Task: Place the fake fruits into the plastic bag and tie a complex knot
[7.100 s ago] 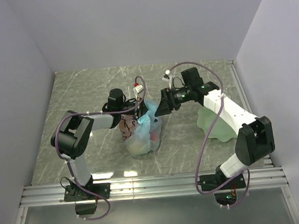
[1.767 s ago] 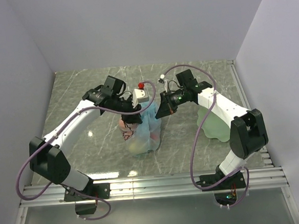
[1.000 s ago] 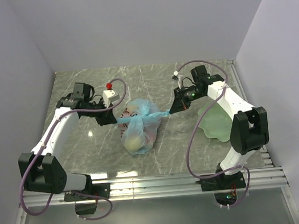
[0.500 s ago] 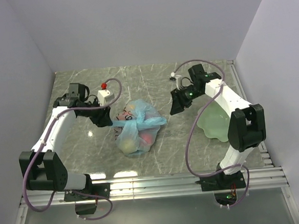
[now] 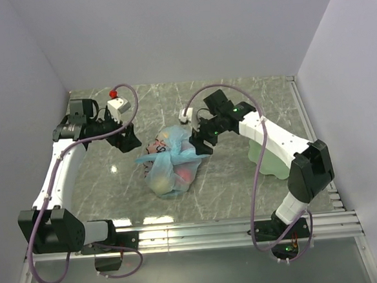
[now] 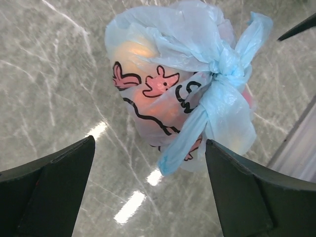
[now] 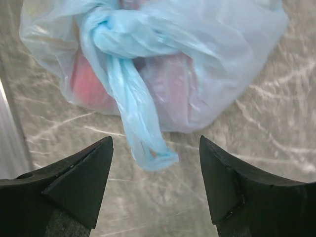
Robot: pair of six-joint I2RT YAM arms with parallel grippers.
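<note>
Light-blue plastic, thin enough to show its load: the plastic bag [image 5: 168, 175] lies on the marble table [image 5: 231, 190] between the two arms. Its rounded body is toward the near edge and its neck is farther back. The fake fruits [image 5: 184, 174] sit inside it; red, orange and yellow shapes glow through the film. I see none loose on the marble, so the filling step looks done.

At the neck the handles are drawn into the knot [image 6: 224, 81], a tight bunched lump with two tails trailing free. It appears tied and holding. I cannot tell from these views how many passes it has, so a further tie may be all that is left.

Beyond the bag, both tools have let go. The left gripper [image 5: 127, 140] stands off to the bag's far left, clearly apart, its jaws spread wide with nothing between them. The bag lies below and ahead of it. The right gripper [image 5: 201, 144] hangs close over the bag's far right shoulder, its jaws also parted and empty. One tail lies on the table beneath them, ungripped. The pale green plate [image 5: 270, 158] sits off to the right, partly hidden by that arm.
</note>
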